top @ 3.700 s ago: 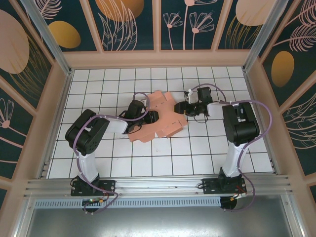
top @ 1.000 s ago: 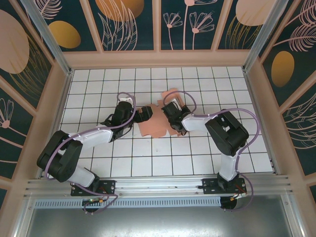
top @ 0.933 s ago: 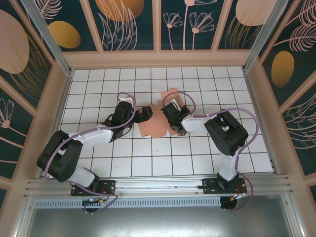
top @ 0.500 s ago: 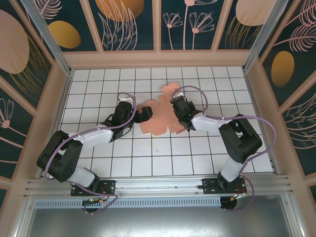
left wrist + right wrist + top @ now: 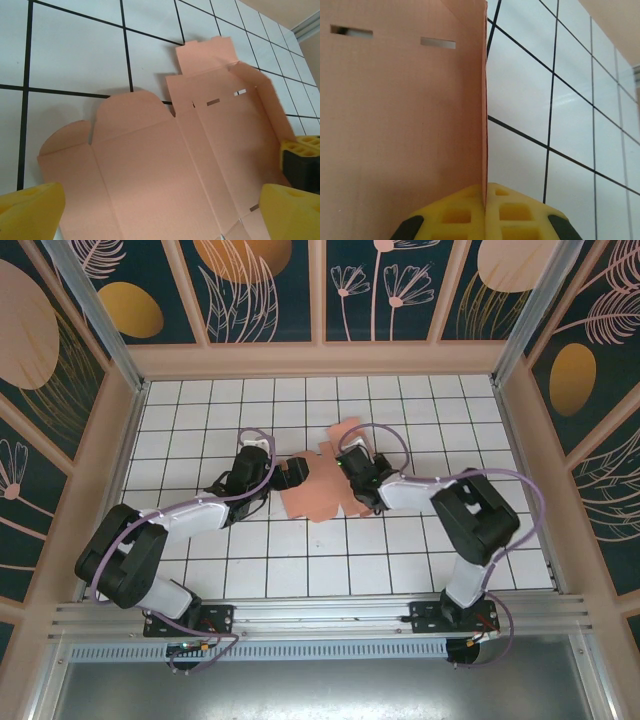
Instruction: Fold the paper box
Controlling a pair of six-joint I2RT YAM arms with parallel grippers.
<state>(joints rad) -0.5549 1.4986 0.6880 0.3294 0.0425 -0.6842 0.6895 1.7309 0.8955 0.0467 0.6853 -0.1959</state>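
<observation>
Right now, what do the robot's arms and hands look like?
The left arm and right arm share black joint housings, white links and looping lavender cables. The left hand and right hand end in yellow finger pads.

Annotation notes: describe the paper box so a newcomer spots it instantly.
On the white tiled table, look mid-floor between the two black arms. The paper box lies as a mostly flat die-cut sheet, one panel pinched upright by the right gripper. Unlike the tiles and arms, it is salmon-pink, with rounded flaps.

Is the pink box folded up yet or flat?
Mostly flat: the paper box lies spread open, flaps out; one side panel stands up, pinched by the right gripper.
</observation>
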